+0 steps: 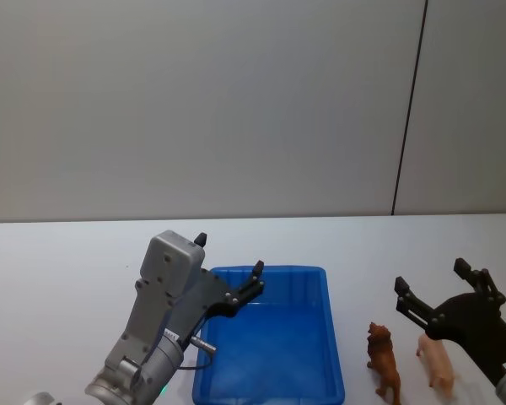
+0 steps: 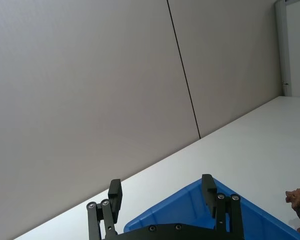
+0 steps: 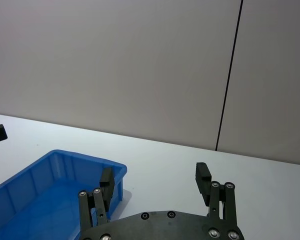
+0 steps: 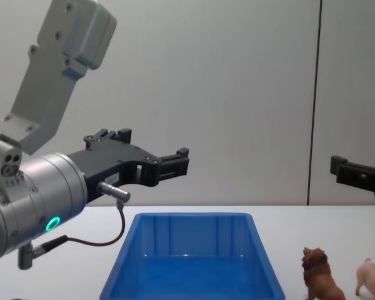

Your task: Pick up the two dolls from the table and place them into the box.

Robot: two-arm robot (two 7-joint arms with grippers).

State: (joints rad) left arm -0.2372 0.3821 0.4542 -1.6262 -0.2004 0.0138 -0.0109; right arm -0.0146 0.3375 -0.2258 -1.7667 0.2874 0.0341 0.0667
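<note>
While raised off the table [image 1: 51,270], left gripper [image 1: 229,254] spread wide, empty, over box [image 1: 334,337], right gripper [image 1: 430,275] likewise spread, empty, above pig [image 1: 439,364]

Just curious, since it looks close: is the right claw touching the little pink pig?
Apart. The chest view shows the right claw up in the air, well above the pig, with a clear gap between them.

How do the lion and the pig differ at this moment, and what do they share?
The lion is reddish-brown with a mane; the pig is pale pink. The lion stands taller than the pig. The lion is nearer the blue box; the pig is farther to the robot's right. Both stand upright on the white table, outside the box.
</note>
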